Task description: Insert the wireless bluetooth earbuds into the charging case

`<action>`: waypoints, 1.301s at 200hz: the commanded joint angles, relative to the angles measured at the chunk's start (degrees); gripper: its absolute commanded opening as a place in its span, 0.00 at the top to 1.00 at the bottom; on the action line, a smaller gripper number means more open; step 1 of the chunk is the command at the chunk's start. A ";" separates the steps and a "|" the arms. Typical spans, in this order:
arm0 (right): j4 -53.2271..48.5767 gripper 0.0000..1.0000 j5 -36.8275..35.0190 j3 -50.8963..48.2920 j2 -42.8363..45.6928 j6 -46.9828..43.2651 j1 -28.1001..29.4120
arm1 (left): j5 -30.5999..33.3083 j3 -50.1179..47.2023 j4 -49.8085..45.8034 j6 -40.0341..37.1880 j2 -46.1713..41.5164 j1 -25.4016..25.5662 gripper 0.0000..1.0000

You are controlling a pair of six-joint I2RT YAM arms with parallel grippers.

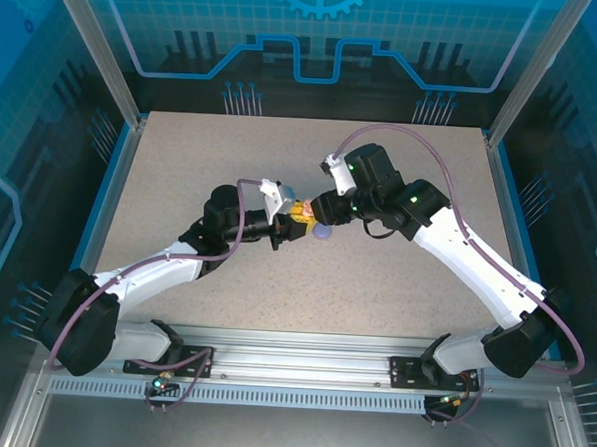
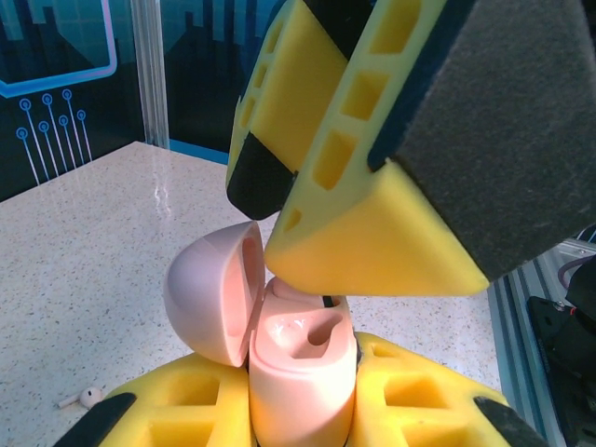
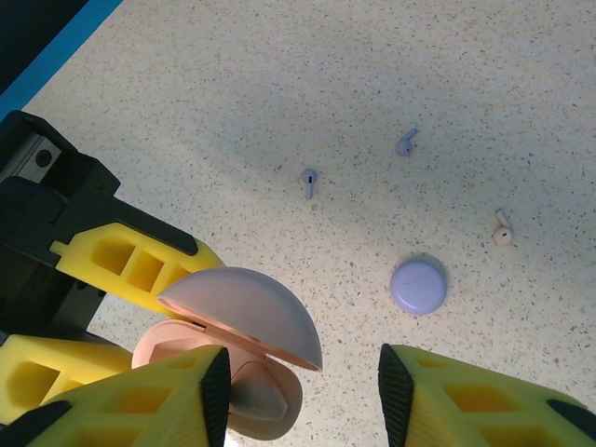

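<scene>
My left gripper (image 2: 300,414) is shut on the body of a pale pink charging case (image 2: 296,363), held upright with its lid (image 2: 209,293) swung open to the left. One socket (image 2: 328,328) is empty; a pink shape (image 2: 296,291) sits in the other, under a fingertip of my right gripper (image 3: 303,400). That gripper is open and hovers just above the case (image 3: 242,307). On the table lie two lilac earbuds (image 3: 309,180) (image 3: 406,142) and one pale pink earbud (image 3: 503,230), the same pink bud showing in the left wrist view (image 2: 84,398). From above, both grippers (image 1: 290,226) (image 1: 315,210) meet at mid-table.
A closed round lilac case (image 3: 418,285) rests on the speckled table below the grippers, and shows in the top view (image 1: 321,233). Glass walls and metal posts (image 2: 149,74) border the table. A metal rail (image 1: 302,344) runs along the near edge.
</scene>
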State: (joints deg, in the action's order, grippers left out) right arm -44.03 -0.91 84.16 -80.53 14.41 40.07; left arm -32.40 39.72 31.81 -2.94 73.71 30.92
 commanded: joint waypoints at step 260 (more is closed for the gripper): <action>2.59 0.48 6.74 7.46 -30.84 2.32 -17.43 | 1.56 -8.78 -7.78 9.53 -16.41 -4.29 1.00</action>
State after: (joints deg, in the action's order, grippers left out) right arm -41.91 4.14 86.91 -106.59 12.82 22.85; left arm -32.12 31.97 26.74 5.72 59.46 26.83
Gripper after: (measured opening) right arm 0.532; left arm 0.222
